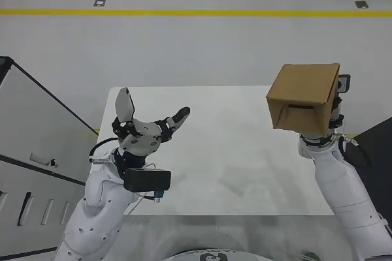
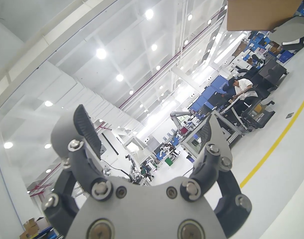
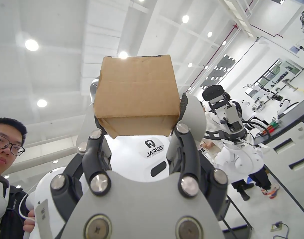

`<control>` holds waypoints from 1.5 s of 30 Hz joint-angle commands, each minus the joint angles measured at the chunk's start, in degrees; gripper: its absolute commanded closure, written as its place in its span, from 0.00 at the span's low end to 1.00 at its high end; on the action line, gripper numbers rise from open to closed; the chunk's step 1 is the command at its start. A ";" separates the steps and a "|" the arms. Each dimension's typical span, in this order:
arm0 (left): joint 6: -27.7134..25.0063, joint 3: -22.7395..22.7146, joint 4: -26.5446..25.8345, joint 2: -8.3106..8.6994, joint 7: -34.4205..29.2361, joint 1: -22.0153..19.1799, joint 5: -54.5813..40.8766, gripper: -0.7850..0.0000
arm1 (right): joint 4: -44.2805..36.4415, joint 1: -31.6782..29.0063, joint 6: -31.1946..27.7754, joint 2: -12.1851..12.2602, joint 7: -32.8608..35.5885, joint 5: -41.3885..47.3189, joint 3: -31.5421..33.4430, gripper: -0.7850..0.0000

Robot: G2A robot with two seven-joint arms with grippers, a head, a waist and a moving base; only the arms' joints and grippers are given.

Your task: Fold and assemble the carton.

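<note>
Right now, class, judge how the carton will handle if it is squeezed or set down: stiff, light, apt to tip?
Probably light: the right gripper holds the carton aloft by its sides alone. Likely fairly stiff, since its walls look flat and square in that grip, though a hard squeeze may dent cardboard. Its boxy shape should sit without rolling.

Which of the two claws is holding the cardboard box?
The right claw: it is shut on the carton, gripping its sides. The left claw stands open with nothing in it.
</note>
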 commanded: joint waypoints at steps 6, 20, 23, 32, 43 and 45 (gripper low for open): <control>-1.94 -6.94 -1.11 0.50 1.08 0.20 0.45 0.00 | -1.63 -0.20 -0.45 -0.44 -1.45 -4.47 1.36 1.00; -3.34 -8.04 -1.36 0.64 3.25 0.31 -1.13 0.00 | -5.64 0.15 -4.79 -0.04 -2.29 -24.77 4.82 1.00; -3.34 -8.04 -1.36 0.64 3.25 0.31 -1.13 0.00 | -9.33 -0.71 -7.35 0.06 -4.86 -30.88 6.72 1.00; -3.34 -8.04 -1.36 0.64 3.25 0.31 -1.13 0.00 | -13.81 -1.51 -12.97 0.26 -10.47 -39.81 9.04 1.00; -3.34 -8.04 -1.36 0.64 3.25 0.31 -1.13 0.00 | -20.93 -0.23 -23.66 0.82 -21.16 -64.68 15.80 1.00; -3.34 -8.04 -1.36 0.64 3.25 0.31 -1.13 0.00 | -21.54 -0.58 -26.44 0.82 -24.20 -68.42 16.83 1.00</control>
